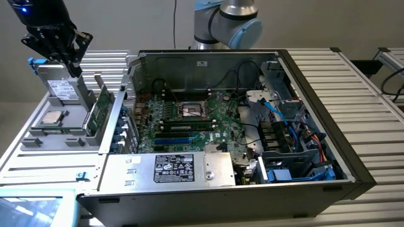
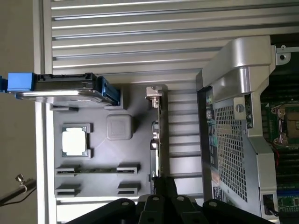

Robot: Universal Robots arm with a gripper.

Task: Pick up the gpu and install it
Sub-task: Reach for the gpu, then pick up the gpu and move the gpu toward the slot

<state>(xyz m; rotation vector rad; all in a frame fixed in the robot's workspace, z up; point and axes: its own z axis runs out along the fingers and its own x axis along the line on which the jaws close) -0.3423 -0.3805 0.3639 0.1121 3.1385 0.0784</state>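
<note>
The gpu (image 1: 101,111) (image 2: 158,135) stands on edge in 1 slot of the grey parts tray (image 1: 57,135) beside the open computer case (image 1: 189,61), leaving its top edge reachable. The pincer (image 1: 74,71) (image 2: 164,184), clenched and apparently empty, hangs above it.

Green-boarded gpu (image 1: 98,112) upright on edge in the grey holder (image 1: 60,138)

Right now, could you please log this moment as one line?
pincer shut, empty, over tray | gpu upright in tray | case open
</note>
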